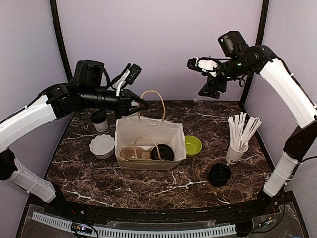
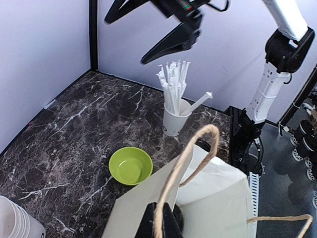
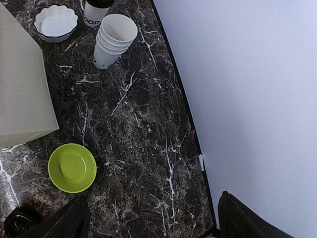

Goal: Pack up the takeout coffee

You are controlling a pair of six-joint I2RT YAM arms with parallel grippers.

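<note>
The left gripper point(image 1: 142, 104) is pinched on the far handle point(image 2: 195, 148) of the bag point(image 1: 148, 136). One cup point(image 1: 162, 152) sits in the bag just below its fingertips with only the black lid showing, and a second cup point(image 1: 99, 120) stands on the table point(image 1: 148, 188) under that arm, behind the tips. The right gripper point(image 1: 197, 78) hangs high with its fingers spread wide and nothing between them, the green bowl point(image 3: 72, 167) below it and both cups well off to its far side.
</note>
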